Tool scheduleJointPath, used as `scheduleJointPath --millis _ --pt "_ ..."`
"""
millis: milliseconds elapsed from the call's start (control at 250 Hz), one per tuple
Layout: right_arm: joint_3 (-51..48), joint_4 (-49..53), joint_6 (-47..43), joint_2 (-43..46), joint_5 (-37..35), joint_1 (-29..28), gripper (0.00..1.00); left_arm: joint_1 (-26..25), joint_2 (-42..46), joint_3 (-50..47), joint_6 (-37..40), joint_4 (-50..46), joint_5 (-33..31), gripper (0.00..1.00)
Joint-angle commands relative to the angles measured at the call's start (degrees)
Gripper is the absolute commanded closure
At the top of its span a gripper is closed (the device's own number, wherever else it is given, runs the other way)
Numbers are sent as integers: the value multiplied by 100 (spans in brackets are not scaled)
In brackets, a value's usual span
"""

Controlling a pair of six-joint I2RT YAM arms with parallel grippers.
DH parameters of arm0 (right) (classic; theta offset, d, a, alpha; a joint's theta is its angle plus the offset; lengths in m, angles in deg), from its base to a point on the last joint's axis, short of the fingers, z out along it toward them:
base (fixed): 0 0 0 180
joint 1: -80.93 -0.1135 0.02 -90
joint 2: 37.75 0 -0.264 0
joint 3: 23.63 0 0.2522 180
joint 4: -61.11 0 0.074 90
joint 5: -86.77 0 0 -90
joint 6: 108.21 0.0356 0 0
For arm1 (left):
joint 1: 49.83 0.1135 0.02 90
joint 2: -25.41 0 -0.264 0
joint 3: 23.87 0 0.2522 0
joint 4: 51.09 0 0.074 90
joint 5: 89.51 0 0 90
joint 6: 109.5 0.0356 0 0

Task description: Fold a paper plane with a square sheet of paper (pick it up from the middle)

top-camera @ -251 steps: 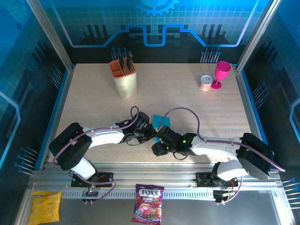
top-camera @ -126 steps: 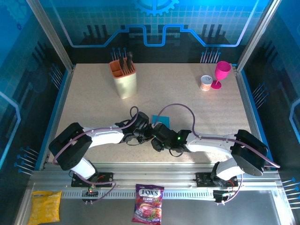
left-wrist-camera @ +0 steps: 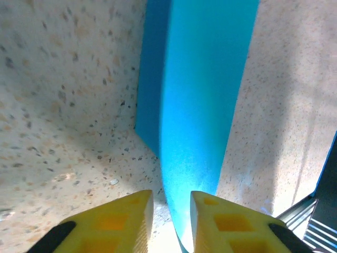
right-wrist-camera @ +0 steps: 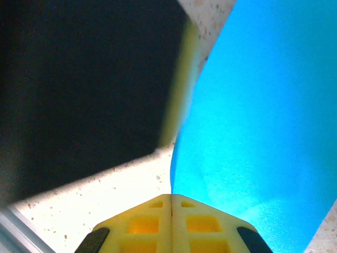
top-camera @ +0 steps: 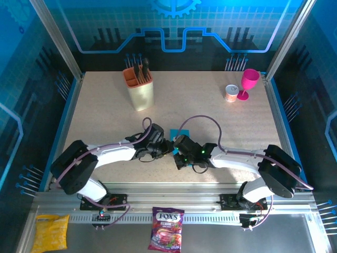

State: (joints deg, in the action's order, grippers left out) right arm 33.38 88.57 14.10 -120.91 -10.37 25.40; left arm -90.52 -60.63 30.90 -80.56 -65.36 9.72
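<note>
The cyan-blue sheet of paper stands folded and lifted off the table in the middle near part, mostly hidden by the two wrists. My left gripper meets it from the left. In the left wrist view its yellow fingers stand slightly apart, open, with the paper running down through the gap and resting against the right finger. My right gripper comes in from the right. Its jaws are pressed together, shut on the paper's lower edge.
A beige utensil holder stands at the back left. A pink goblet and a small can sit at the back right. Off the table, on the front rail, lie a candy bag and a yellow packet.
My right gripper has closed on the paper. The left fingers, shut before, have parted a little.
</note>
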Motion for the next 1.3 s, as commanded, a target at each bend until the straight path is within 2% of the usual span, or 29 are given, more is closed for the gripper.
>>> scheduleJointPath --millis 0,104,224,415,599,983,1055,1294 --pt "-143 -164 -279 125 649 186 100 195 463 16 492 -575 -175 71" --pt "-169 -230 -383 105 888 256 100 414 524 194 788 -633 -38 70" --pt "-260 -329 -382 58 1033 310 100 607 106 727 1197 -638 375 72" --pt "-422 -540 -261 14 1170 375 100 615 -1052 1767 1923 -724 846 83" --pt "-387 -596 -190 -117 1223 393 100 615 -1854 2203 2405 -593 1201 92" --pt "-113 -503 -246 -192 1407 527 100 615 -2557 2674 3234 -1094 1127 96" --pt "-48 -458 -308 -226 1466 618 100 615 -2651 2739 3370 -1220 1052 100" --pt "150 -305 -594 -402 1810 1054 100 615 -2799 2820 3674 -1507 887 100"
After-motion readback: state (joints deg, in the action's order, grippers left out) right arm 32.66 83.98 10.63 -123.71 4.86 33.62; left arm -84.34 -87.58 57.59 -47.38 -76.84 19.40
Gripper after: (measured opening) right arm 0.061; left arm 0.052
